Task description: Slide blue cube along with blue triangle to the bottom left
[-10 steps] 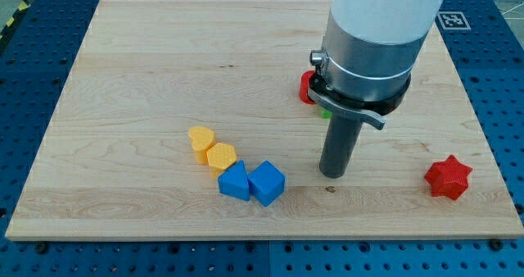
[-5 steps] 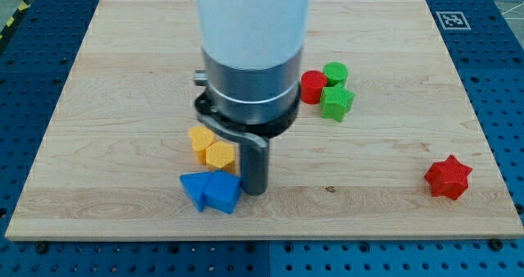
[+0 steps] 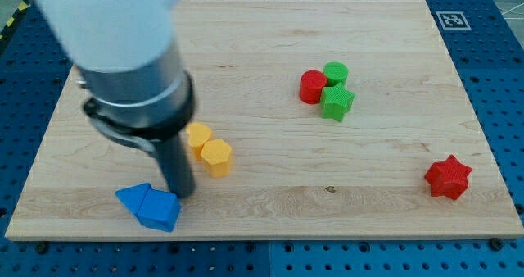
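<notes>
The blue cube (image 3: pixel 160 210) and the blue triangle (image 3: pixel 133 198) lie touching each other near the board's bottom left, the triangle on the left. My tip (image 3: pixel 181 193) stands just right of and above the cube, touching or nearly touching it. The arm's wide body hides the upper left of the board.
A yellow heart (image 3: pixel 198 135) and a yellow hexagon (image 3: pixel 216 157) sit just right of the rod. A red cylinder (image 3: pixel 312 87), a green cylinder (image 3: pixel 335 73) and a green star (image 3: pixel 336 102) cluster at upper right. A red star (image 3: pixel 448 177) lies at lower right. The board's bottom edge (image 3: pixel 262 238) is close to the blue blocks.
My tip has swept from right of centre to the lower left, pushing the blue cube and blue triangle leftward along the bottom. The yellow blocks shifted slightly.
</notes>
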